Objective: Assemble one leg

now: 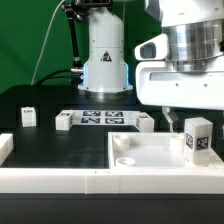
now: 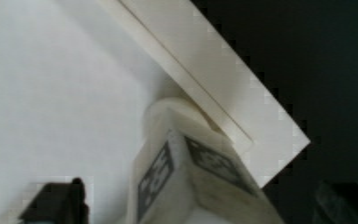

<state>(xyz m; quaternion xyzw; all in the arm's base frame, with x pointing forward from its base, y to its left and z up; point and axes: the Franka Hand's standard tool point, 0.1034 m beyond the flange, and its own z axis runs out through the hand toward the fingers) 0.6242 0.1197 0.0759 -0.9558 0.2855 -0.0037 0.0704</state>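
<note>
A leg (image 1: 197, 137), a small white block with a black-and-white tag, stands upright on the right part of the large flat white panel (image 1: 150, 152). My gripper (image 1: 190, 122) hangs right over it. In the wrist view the leg (image 2: 197, 165) lies between the two dark fingertips (image 2: 55, 202), with a gap on each side. The jaws are open and straddle the leg without touching it. The leg's far end rests near the panel's raised edge (image 2: 202, 80). Three more legs lie on the table: one at the exterior view's left (image 1: 27, 116), one (image 1: 64, 122) beside it, and one (image 1: 146, 122) behind the panel.
The marker board (image 1: 100, 119) lies flat behind the panel. A low white wall (image 1: 45, 178) runs along the front left. The robot base (image 1: 104, 60) stands at the back. A round socket (image 1: 125, 160) shows on the panel.
</note>
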